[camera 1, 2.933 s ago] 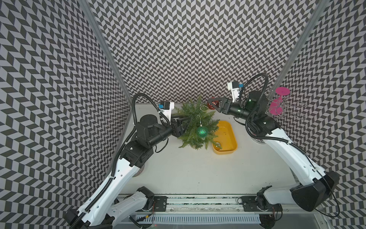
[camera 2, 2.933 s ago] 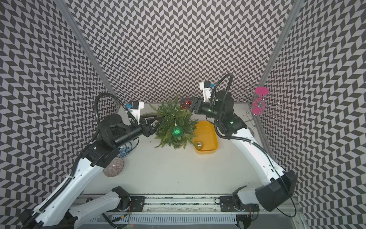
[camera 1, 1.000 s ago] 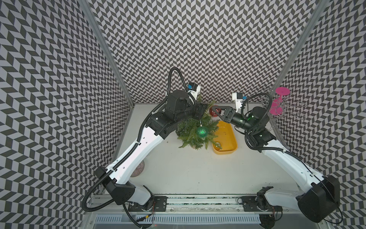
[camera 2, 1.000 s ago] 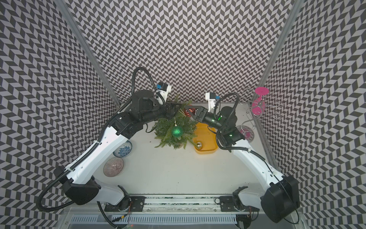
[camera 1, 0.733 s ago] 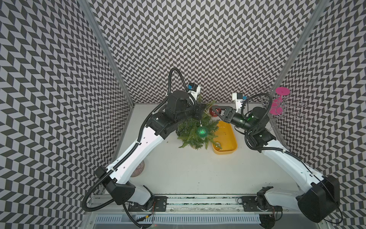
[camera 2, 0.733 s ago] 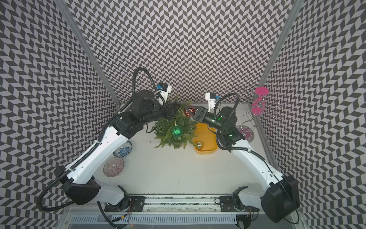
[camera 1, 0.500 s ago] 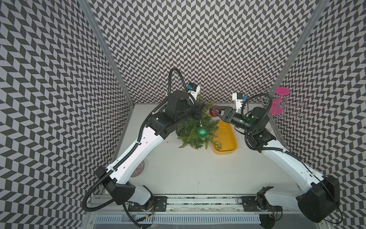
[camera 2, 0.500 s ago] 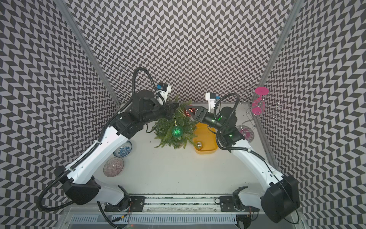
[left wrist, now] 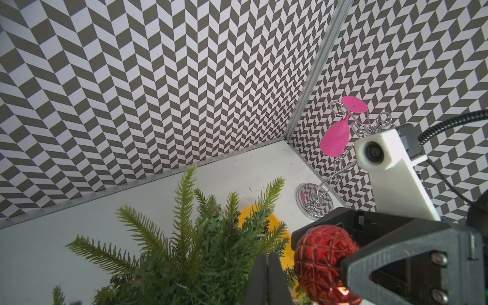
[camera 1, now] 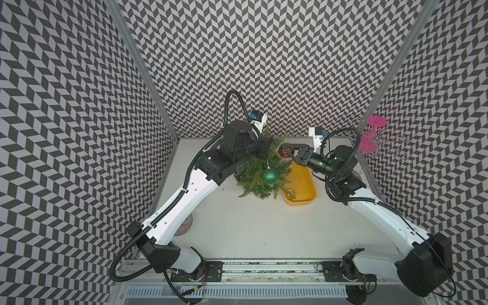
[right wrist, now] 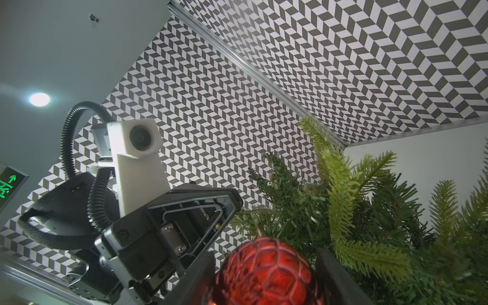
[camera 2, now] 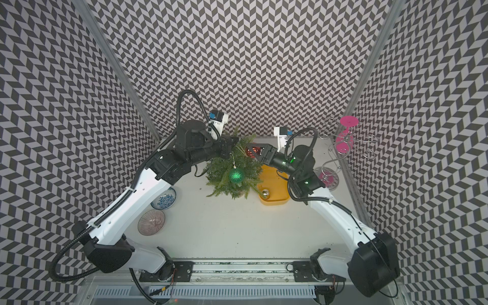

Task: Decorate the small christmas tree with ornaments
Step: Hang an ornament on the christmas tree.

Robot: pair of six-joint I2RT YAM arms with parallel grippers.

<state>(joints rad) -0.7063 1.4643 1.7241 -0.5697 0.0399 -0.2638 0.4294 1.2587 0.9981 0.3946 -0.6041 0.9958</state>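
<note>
right gripper [camera 1: 287,151] fingers hold red ornament [right wrist: 264,269], left gripper [left wrist: 266,260] fingers pinched shut in the small christmas tree [camera 1: 253,174]; releasing before the hanger hooks could drop it.

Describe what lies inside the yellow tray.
One pale gold ornament lies at the near end of the yellow tray. The small christmas tree overhangs one side and the right arm covers its far end, hiding anything there.

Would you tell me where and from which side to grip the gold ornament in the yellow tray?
Across the round body of the gold ornament, probably from above: the yellow tray walls it in and the tree crowds one side.
</note>
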